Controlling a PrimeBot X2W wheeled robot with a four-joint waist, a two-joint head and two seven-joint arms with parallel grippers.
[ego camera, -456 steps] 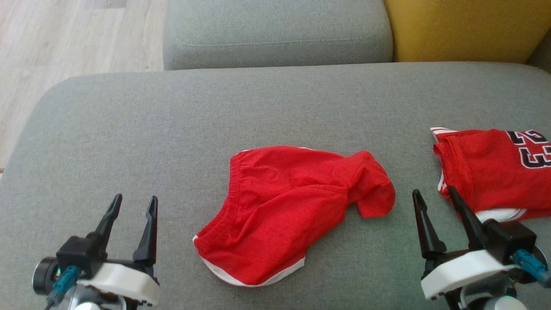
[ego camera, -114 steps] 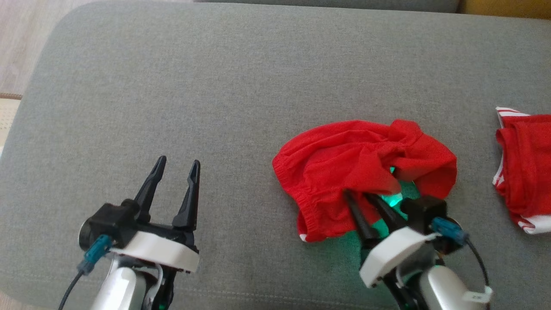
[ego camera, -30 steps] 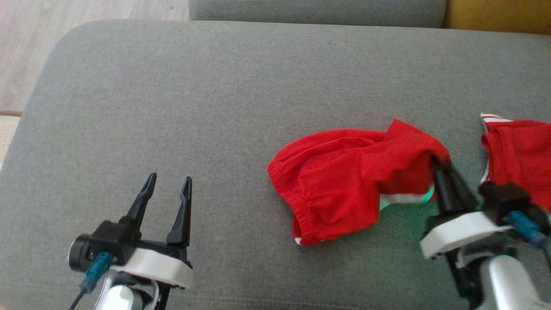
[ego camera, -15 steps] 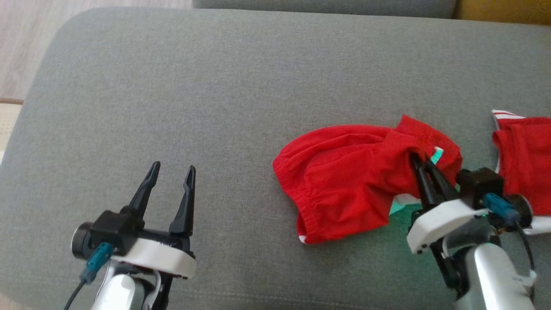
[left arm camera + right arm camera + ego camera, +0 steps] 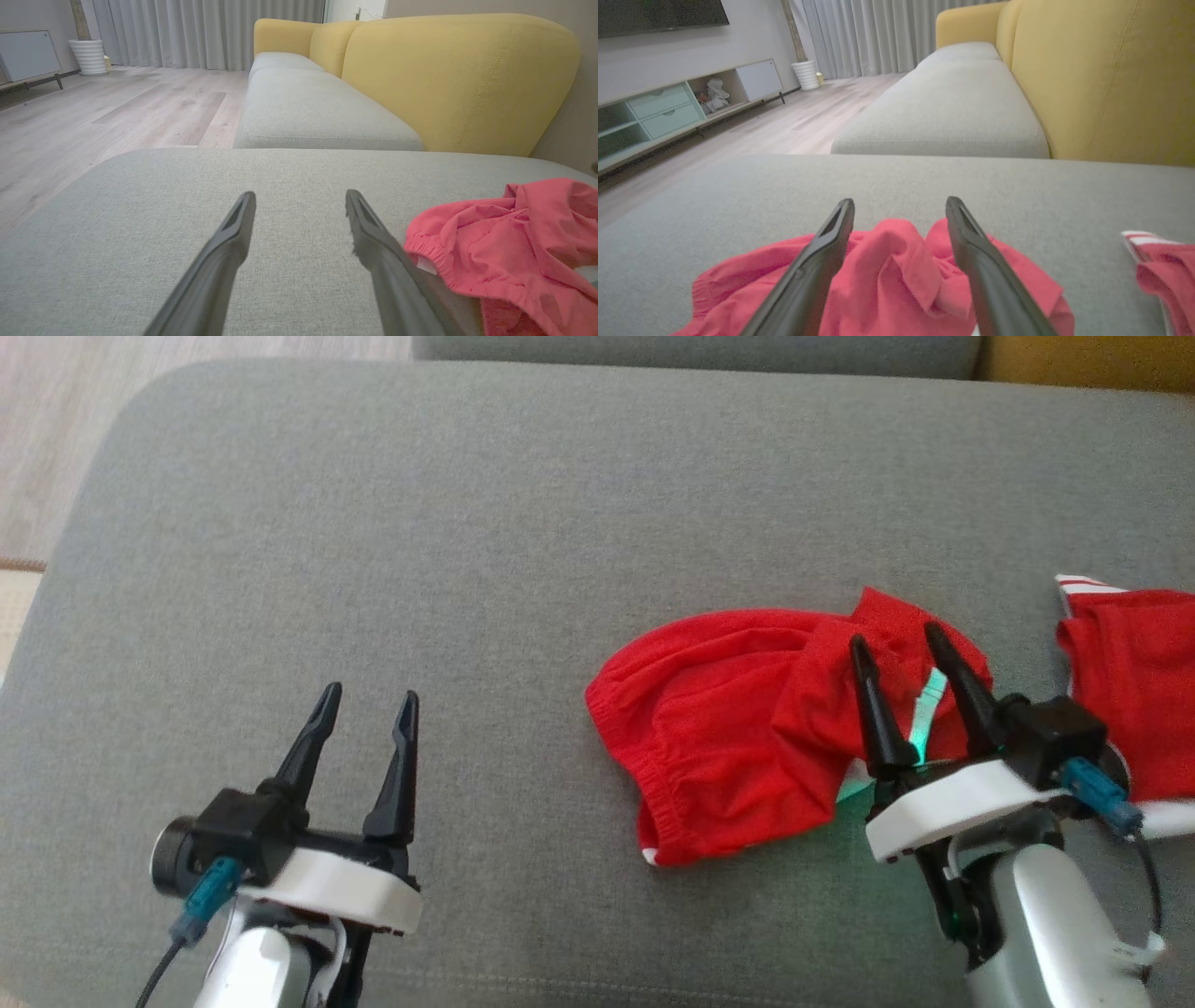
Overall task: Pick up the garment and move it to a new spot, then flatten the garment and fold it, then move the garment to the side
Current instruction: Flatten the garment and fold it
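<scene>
At the near left of the grey cushion, the left gripper hung with its two dark fingers spread wide and nothing between them, bare fabric ahead of it. It was well apart from the red shorts, which lay to its right. At the near right, the right gripper had its fingers just as wide, pointing away over the right-hand end of the shorts. In the right wrist view a bunched fold of red cloth rose between the two fingers, but neither finger pinched it. Whether the tips touched the cloth could not be told. A green glow fell on the white trim just under that gripper.

The shorts lay crumpled on the cushion, right of its middle. Their elastic waistband curved along the left and near edge, and a sliver of white hem showed at the near corner. To their right, near but apart, a second red garment with white striped trim lay at the cushion's right edge, partly cut off by the frame.

Beyond the cushion's far edge stood a sofa seat in the same grey, with a yellow backrest to its right. To the left ran a pale wooden floor. Farthest off were grey curtains, a white planter at the far left, and a low cabinet along the left wall.
</scene>
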